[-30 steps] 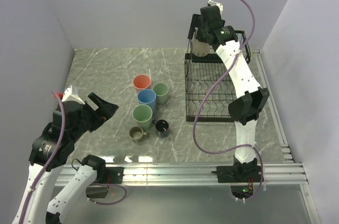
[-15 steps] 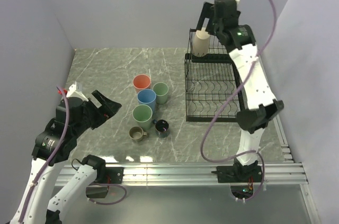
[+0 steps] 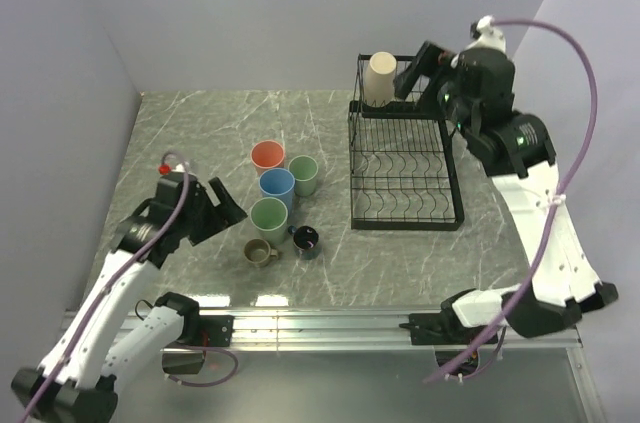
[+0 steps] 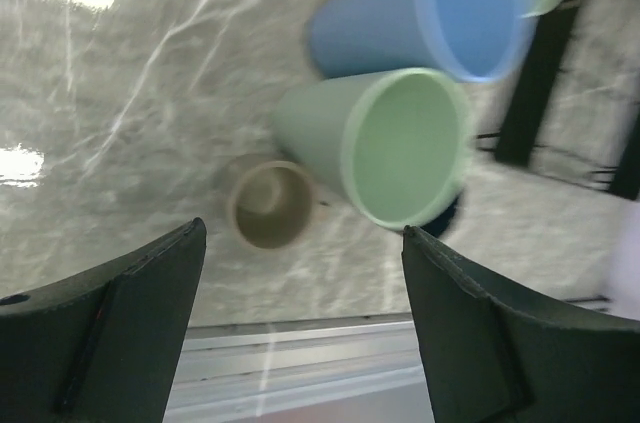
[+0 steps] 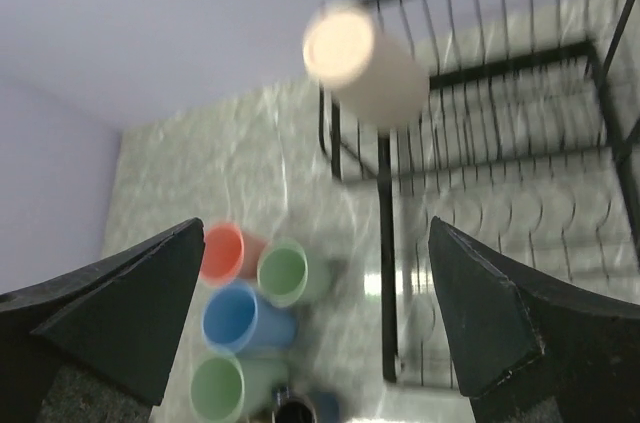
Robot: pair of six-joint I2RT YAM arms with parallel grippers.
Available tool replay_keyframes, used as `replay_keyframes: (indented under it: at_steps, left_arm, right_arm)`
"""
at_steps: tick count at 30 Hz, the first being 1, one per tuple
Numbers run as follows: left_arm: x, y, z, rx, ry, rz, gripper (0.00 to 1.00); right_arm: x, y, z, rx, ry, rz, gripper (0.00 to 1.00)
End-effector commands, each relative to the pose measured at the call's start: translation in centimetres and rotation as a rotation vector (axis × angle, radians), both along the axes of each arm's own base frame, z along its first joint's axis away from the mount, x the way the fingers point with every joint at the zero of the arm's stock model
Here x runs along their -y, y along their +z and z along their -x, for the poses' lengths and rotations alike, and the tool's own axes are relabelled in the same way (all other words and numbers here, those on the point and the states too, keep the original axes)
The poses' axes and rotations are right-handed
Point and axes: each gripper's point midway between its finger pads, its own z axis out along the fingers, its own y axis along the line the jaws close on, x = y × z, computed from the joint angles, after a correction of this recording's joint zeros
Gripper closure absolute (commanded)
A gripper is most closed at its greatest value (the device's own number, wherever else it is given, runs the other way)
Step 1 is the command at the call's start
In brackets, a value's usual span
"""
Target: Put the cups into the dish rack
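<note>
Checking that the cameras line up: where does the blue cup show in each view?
Top external: blue cup, just left of picture centre.
Left wrist: top, right of centre, mouth facing right.
Right wrist: lower left.
Shared landmark: the pale green cup touching it on the arms' side.

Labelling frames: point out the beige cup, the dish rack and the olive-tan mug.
beige cup [image 3: 380,83], top external view, side wall.
dish rack [image 3: 405,226], top external view, near bottom rail.
olive-tan mug [image 4: 268,205], left wrist view, inside.
</note>
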Motion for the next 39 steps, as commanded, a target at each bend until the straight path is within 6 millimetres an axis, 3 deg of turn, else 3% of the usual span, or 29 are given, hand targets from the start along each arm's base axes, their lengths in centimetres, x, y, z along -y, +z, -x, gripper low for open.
replay_keyframes:
  at_steps: [1,5,10,14,21,26,28,29,31,32,34,36,37,39]
  left_arm:
    - [0.7,-0.4,-1.9,0.049,-0.053,-0.018,0.15]
    - [1.1,-1.6,-3.8,0.014,-0.084,-0.067,0.15]
    - [1.6,-1.8,-5.1,0.025,-0.114,-0.080,0.14]
    - [1.8,-3.6,-5.6,-0.017,-0.123,-0.094,0.17]
    - [3.0,-6.2,-5.7,-0.063,-0.170,-0.098,0.44]
    - [4.0,-7.6,-5.7,-0.094,-0.198,-0.098,0.51]
    - [4.2,-8.0,-5.6,-0.105,-0.200,-0.106,0.61]
    - [4.0,-7.9,-5.7,-0.103,-0.195,-0.113,0.77]
    - [3.6,-7.4,-5.8,-0.096,-0.187,-0.134,0.87]
    - [3.2,-7.0,-6.0,-0.085,-0.183,-0.156,1.00]
    - [1.9,-5.5,-6.1,-0.062,-0.160,-0.177,1.00]
    - [1.1,-3.2,-6.6,-0.012,-0.150,-0.180,1.00]
    - [0.2,-0.9,-7.3,0.044,-0.116,-0.164,1.00]
    - [-0.7,0.9,-7.0,0.065,-0.102,-0.161,1.00]
  right_arm:
    - [-0.4,-2.4,2.2,-0.055,0.018,-0.044,0.00]
    - [1.1,-5.1,5.1,-0.098,-0.002,-0.045,0.00]
    - [2.6,-6.9,7.4,-0.131,-0.036,-0.027,0.00]
    - [3.7,-7.7,8.5,-0.145,-0.067,-0.016,0.00]
    - [4.6,-8.4,9.3,-0.161,-0.090,0.007,0.00]
    - [4.5,-8.9,9.4,-0.175,-0.086,0.011,0.00]
    - [4.6,-9.0,9.4,-0.178,-0.086,0.011,0.00]
    - [4.6,-8.9,9.4,-0.179,-0.088,0.015,0.00]
    - [4.6,-8.5,9.5,-0.170,-0.081,0.017,0.00]
    - [4.6,-8.4,9.5,-0.169,-0.083,0.019,0.00]
    - [4.7,-7.9,9.5,-0.158,-0.080,0.019,0.00]
    - [4.6,-7.5,9.6,-0.151,-0.070,0.019,0.00]
    - [4.5,-7.1,9.6,-0.141,-0.063,0.012,0.00]
    - [3.6,-6.5,9.7,-0.130,-0.020,-0.014,0.00]
